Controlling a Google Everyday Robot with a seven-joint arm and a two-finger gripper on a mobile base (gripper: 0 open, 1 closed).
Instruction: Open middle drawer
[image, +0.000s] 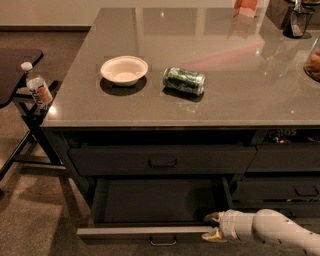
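The middle drawer (150, 200) is pulled out below the counter, showing its dark flat inside. Its front rail (140, 231) carries a small loop handle (163, 241). My gripper (214, 226) is at the right end of that front rail, reaching in from the lower right on a white arm (270, 227). Its two tan fingertips (215, 216) are spread, one behind the rail and one in front of it. The drawer above (162, 160) is closed.
On the grey countertop (240, 100) stand a white bowl (124, 69) and a green can (184, 80) lying on its side. Closed drawers (280, 190) are to the right. A water bottle (36, 87) sits on a dark stand at the left.
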